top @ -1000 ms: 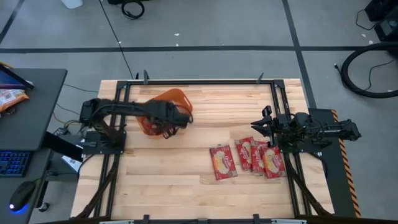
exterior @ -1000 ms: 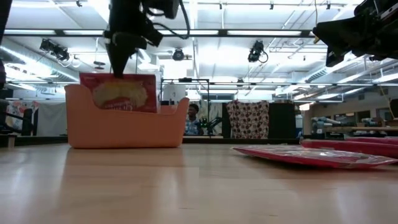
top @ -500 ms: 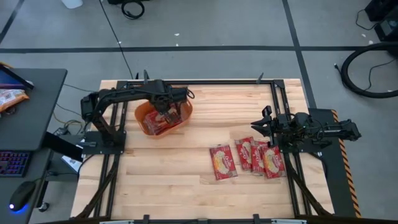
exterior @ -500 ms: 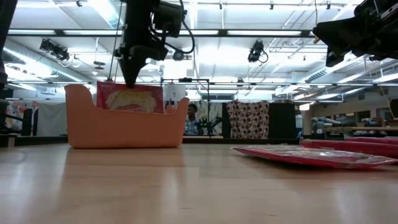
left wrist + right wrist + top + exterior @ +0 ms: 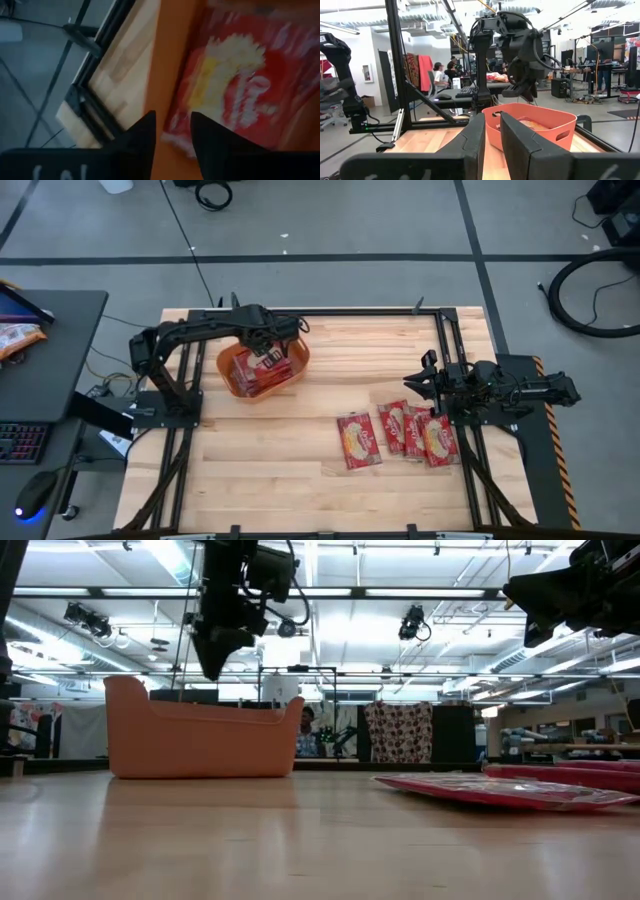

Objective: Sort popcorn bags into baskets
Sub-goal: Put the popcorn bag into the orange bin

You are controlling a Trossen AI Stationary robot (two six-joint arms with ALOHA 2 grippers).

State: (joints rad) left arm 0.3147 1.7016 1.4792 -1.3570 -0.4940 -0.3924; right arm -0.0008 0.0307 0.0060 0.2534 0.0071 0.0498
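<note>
A light wooden table [image 5: 300, 450] seen from above, with a dark robot arm mounted at each side.

Nearest the front edge of the table, toward the right, red popcorn bags [image 5: 359, 440] lie flat in a loose row, some overlapping. In the level view across the table they show as a thin red layer [image 5: 505, 790] on the wood.

Just behind that row, at the right edge of the table, the right gripper [image 5: 424, 383] rests above the wood. Its own camera shows its two dark fingers [image 5: 517, 137] standing close together with only a narrow gap between them and nothing held.

Farther back, on the left half of the table, stands the orange basket [image 5: 231, 366]. Red popcorn bags lie inside it [image 5: 268, 370]; the left wrist camera looks down on one bag [image 5: 235, 90] with a cream-yellow popcorn picture lying against the orange wall [image 5: 172, 55].

The left gripper [image 5: 268, 340] hangs over the far part of the basket, above its rim [image 5: 212, 668]. Its two dark fingers [image 5: 142, 137] are a small way apart, with nothing between them.

Beyond the table is a large workshop room with a person [image 5: 310, 730] in the distance.
</note>
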